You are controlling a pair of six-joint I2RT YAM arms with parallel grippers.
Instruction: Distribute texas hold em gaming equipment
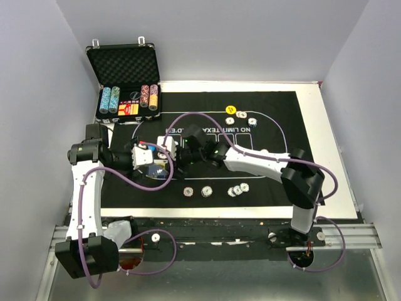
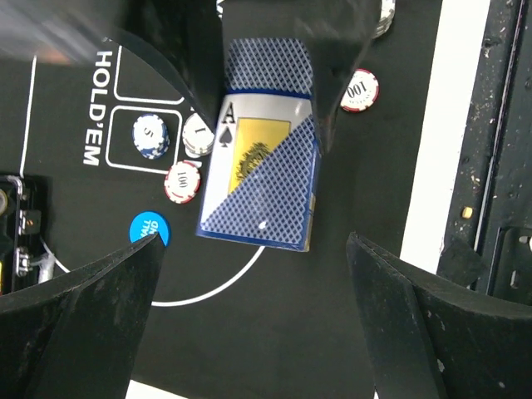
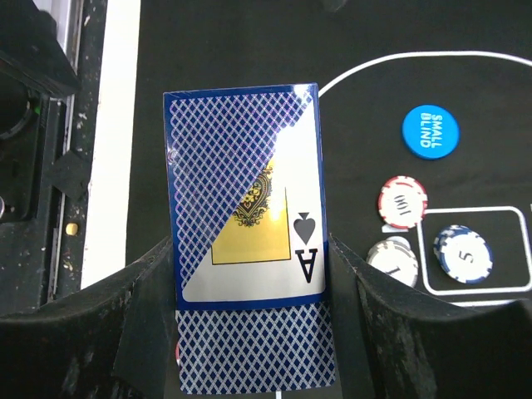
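From above, the action is over the left part of the black mat (image 1: 301,125). The left wrist view shows the left gripper (image 2: 255,241) spread wide before the card pack (image 2: 262,166); the right wrist view shows the right gripper (image 3: 249,239) pinching its edges, so an early release may drop it onto the chips (image 3: 401,202)

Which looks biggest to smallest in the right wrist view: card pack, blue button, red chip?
Card pack, biggest, but nearest the camera.
Then blue button and red chip: about alike, too close to rank.
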